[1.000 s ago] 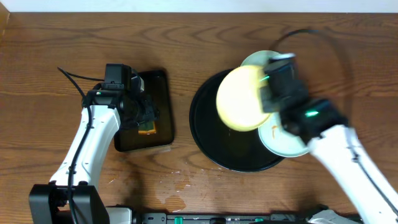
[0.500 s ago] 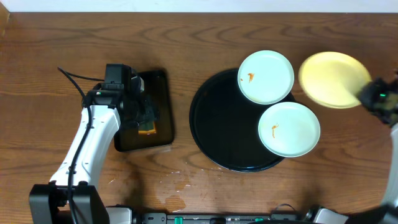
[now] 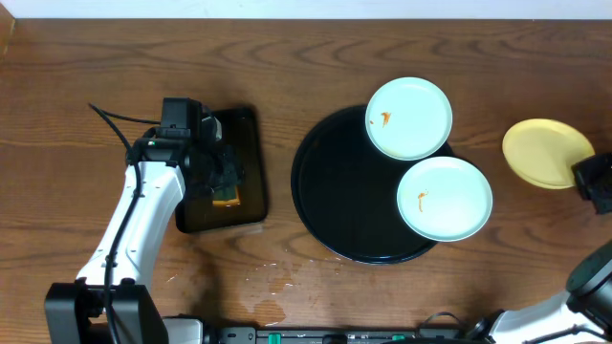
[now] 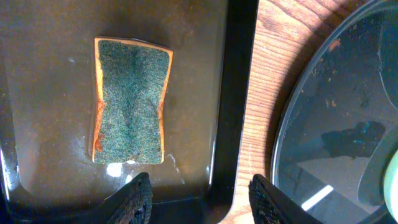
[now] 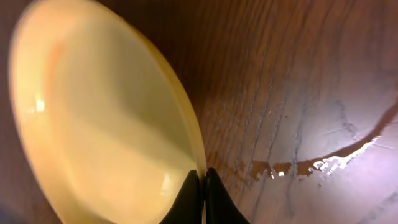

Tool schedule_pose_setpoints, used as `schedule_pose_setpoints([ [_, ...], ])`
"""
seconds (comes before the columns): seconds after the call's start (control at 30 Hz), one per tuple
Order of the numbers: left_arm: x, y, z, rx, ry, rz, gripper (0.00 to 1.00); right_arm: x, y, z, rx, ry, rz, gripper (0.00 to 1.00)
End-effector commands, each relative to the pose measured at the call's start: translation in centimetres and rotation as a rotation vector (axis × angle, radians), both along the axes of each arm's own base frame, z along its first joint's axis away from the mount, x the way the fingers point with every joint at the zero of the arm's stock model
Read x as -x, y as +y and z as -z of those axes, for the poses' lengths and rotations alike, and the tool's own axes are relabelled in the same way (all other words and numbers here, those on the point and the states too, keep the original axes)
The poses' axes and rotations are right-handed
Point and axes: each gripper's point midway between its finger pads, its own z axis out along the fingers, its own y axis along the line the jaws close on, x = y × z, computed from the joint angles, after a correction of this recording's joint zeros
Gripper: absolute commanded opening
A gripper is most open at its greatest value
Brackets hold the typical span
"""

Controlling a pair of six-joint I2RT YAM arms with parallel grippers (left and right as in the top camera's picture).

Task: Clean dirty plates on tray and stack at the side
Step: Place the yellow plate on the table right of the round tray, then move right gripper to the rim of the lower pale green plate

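Observation:
The round black tray (image 3: pixel 335 205) holds two mint-white plates, each with a small orange smear: one at its far right rim (image 3: pixel 409 118), one at its near right (image 3: pixel 445 199). The pale yellow plate (image 3: pixel 546 152) is off the tray at the far right of the table. My right gripper (image 3: pixel 585 172) is shut on that plate's rim, seen up close in the right wrist view (image 5: pixel 201 177) with the yellow plate (image 5: pixel 99 118) filling the left. My left gripper (image 4: pixel 199 193) is open and empty above the near edge of the small rectangular tray.
A small rectangular black tray (image 3: pixel 251 205) at the left holds a green-topped sponge (image 4: pixel 130 99). Its wet surface shows in the left wrist view (image 4: pixel 50 124). Water streaks lie on the wood near the yellow plate (image 5: pixel 323 163) and at the table's front (image 3: pixel 273 277).
My right gripper carried the yellow plate from above the round tray out to the right side of the table and lower. The two mint plates came into view. The left arm stayed still.

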Motion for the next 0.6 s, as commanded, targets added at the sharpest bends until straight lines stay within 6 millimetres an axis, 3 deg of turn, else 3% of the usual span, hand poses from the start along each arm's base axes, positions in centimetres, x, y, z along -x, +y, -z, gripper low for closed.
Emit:
schedule_pose_setpoints([
  [0.0,-0.4,0.2,-0.7,-0.008,-0.025,0.010,0.52,-0.5,-0.1,-0.4,0.008,-0.019,-0.031,0.25],
  [0.07,-0.4,0.2,-0.7,-0.008,-0.025,0.010,0.52,-0.7,0.0,-1.0,0.018,-0.035,-0.058,0.35],
  [0.13,-0.4,0.1,-0.7,-0.002,-0.025,0.012,0.53,-1.4,0.8,-1.9,0.019,-0.078,-0.126,0.38],
  [0.27,-0.4,0.0,-0.7,-0.002,-0.026,0.013,0.53,-4.1,5.2,-5.7,0.005,-0.250,-0.400,0.44],
  [0.37,-0.4,0.0,-0.7,-0.002,-0.026,0.012,0.53,-4.8,9.2,-7.6,-0.026,-0.296,-0.519,0.48],
  [0.47,-0.4,0.0,-0.7,-0.002,-0.026,0.013,0.53,-3.9,13.4,-7.8,-0.052,-0.228,-0.628,0.50],
  [0.57,-0.4,0.1,-0.7,-0.002,-0.026,0.013,0.53,-1.6,15.4,-5.9,-0.011,-0.017,-0.658,0.51],
])
